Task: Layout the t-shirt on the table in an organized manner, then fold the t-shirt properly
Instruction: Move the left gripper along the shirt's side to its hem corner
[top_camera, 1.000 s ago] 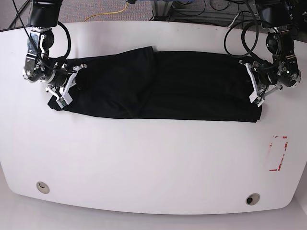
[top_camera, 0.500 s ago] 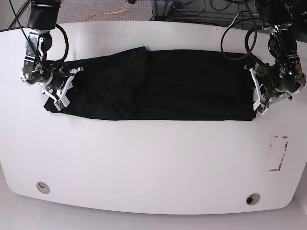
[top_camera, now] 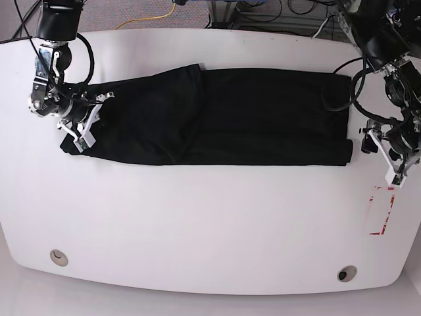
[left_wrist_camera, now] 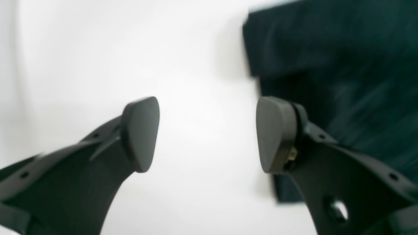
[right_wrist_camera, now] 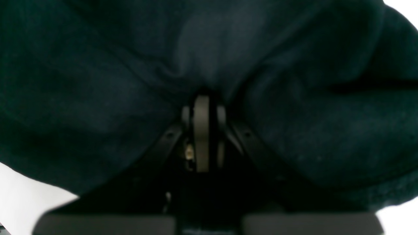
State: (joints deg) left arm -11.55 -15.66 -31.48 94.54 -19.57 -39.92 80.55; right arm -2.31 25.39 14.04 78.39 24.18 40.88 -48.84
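Observation:
The black t-shirt (top_camera: 217, 115) lies as a long folded band across the far half of the white table (top_camera: 197, 224). At its left end in the base view, my right gripper (top_camera: 80, 133) is shut on the fabric. In the right wrist view, the t-shirt (right_wrist_camera: 98, 81) bunches around the closed fingers (right_wrist_camera: 201, 130). My left gripper (top_camera: 379, 161) stands open over bare table, just right of the shirt's right edge. In the left wrist view its pads (left_wrist_camera: 140, 133) are wide apart with nothing between them. The t-shirt's corner (left_wrist_camera: 326, 65) lies beside the right finger.
A red tape rectangle (top_camera: 382, 210) marks the table near the right front. Two round grommets (top_camera: 59, 257) (top_camera: 346, 273) sit near the front edge. Cables (top_camera: 263, 10) run behind the table's far edge.
My left gripper has opened, let go of the t-shirt's right end and drawn away to the right and front. The right gripper still holds the left end, barely shifted.

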